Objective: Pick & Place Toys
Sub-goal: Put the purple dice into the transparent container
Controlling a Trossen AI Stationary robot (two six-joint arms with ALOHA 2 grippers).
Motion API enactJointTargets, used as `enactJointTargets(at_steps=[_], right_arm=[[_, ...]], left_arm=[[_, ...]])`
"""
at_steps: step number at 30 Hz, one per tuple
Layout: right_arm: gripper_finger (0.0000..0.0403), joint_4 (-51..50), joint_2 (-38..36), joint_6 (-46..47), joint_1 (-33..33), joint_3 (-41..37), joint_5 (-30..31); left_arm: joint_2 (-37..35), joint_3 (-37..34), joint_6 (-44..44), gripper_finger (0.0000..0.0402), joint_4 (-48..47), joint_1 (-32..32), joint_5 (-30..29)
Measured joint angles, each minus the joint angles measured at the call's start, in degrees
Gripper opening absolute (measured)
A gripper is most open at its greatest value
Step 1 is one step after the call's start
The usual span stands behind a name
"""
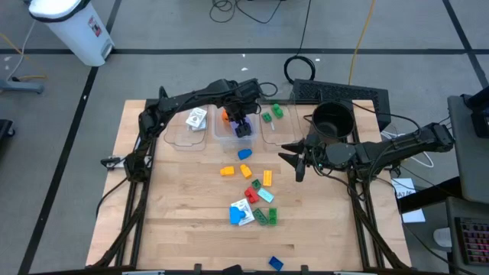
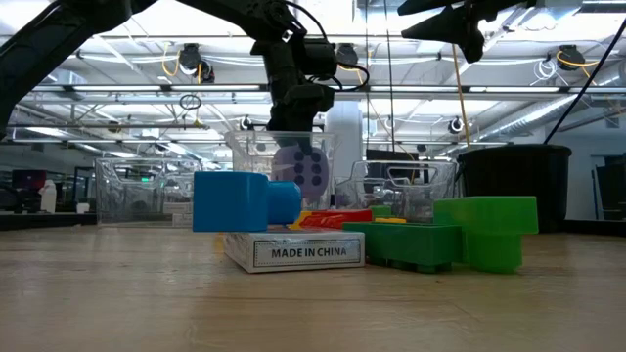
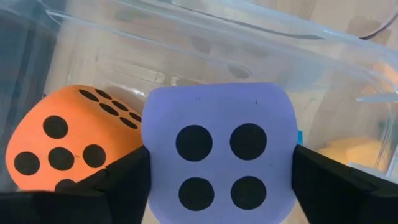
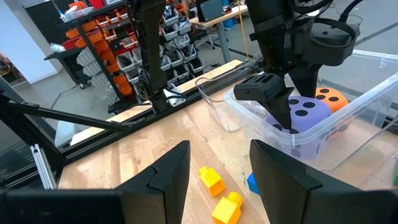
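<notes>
We see a purple foam die (image 3: 217,163), four black dots facing the wrist camera, held inside the middle clear bin (image 4: 348,140), touching an orange die (image 3: 68,146) beside it. Green bricks (image 1: 272,114) lie in the next bin, cards (image 1: 197,118) in another. On the bench (image 1: 191,229), orange, yellow, red, green and blue bricks (image 1: 256,195) lie scattered around a card pack (image 2: 293,251).

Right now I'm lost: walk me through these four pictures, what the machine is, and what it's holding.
Two dark robot arms work at a wooden table. One picture looks straight down, one sits at table height, and one rides on each wrist. The left gripper is inside the middle clear bin, shut on a purple die beside an orange die. The right gripper hangs open above the table, empty. Coloured bricks and cards lie scattered; a black pot stands behind.
</notes>
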Motion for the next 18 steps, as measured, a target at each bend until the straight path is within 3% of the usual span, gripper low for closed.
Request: enactJointTargets(at_steps=[5,12,18], right_arm=[[0.016,0.0,0.0,-0.1,0.0,0.0,0.0],[0.016,-0.1,0.0,-0.4,0.0,0.0,0.0],[0.016,-1.0,0.0,-0.4,0.0,0.0,0.0]], left_arm=[[0.0,0.0,-0.4,0.039,0.0,0.0,0.0],[0.0,0.0,-0.3,0.0351,-0.2,0.0,0.0],[0.0,0.0,-0.2,0.0371,-0.2,0.0,0.0]])
